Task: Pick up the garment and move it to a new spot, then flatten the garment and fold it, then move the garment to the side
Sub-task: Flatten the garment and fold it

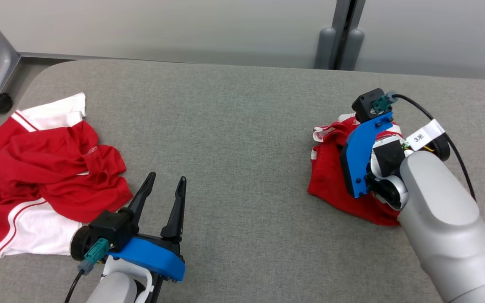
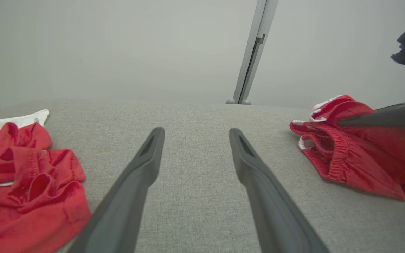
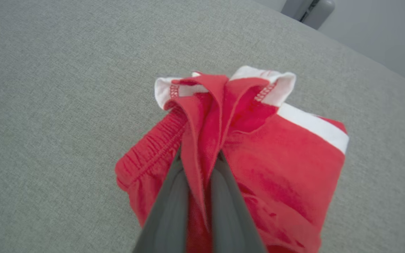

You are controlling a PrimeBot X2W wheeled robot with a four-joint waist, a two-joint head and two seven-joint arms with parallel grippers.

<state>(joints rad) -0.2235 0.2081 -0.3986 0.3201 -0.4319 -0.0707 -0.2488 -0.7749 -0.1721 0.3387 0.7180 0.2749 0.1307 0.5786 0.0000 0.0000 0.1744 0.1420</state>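
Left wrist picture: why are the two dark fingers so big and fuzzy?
Left wrist view: the left gripper has its dark fingers close to the wide lens, so they loom large and soft-edged; right wrist view: the right gripper blurs likewise, pinching the small red-and-white cloth garment; head view: sharper, evenly lit.

On the table (image 1: 242, 126) a shirt (image 1: 44, 168) lies left, shorts (image 1: 329, 176) right, the left pincer (image 1: 167, 177) between them.

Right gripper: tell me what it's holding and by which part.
The right gripper is shut on the red shorts, pinching a bunched fold by the elastic waistband. The left gripper holds nothing.
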